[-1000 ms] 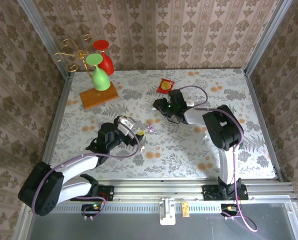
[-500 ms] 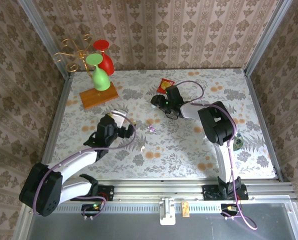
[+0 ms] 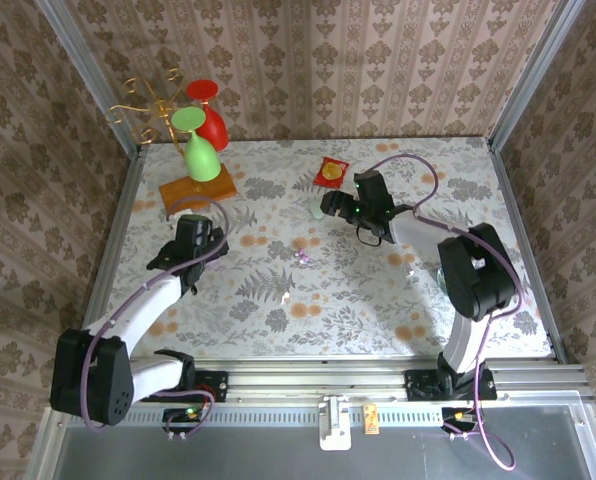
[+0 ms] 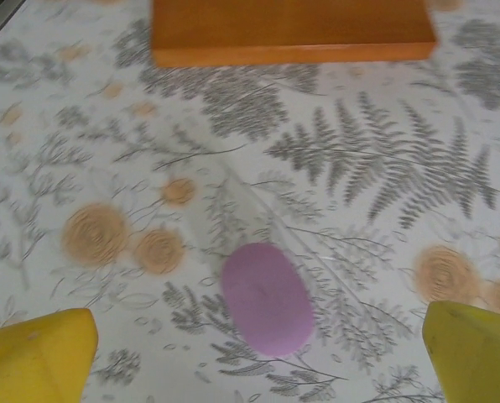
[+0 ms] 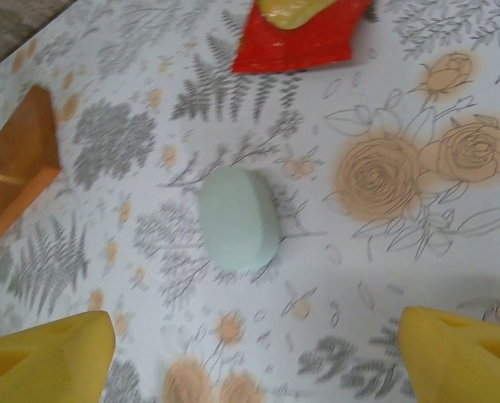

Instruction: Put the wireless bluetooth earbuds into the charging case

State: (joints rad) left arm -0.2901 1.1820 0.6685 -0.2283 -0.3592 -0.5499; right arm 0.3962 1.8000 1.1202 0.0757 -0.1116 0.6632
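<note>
Your right tool [image 5: 250,336] and left tool [image 4: 258,336] hang spread; the pale green case [image 5: 236,220] sits centred beyond the right one, long axis crossing its closing line.

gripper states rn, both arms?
Left gripper: open, empty; purple case lies loose ahead of it.
Right gripper: open, empty; pale green case lies loose ahead of it.

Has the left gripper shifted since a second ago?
Yes. Seen from above, the left gripper has swung left and toward the far wall, ending just short of the wooden base.
</note>
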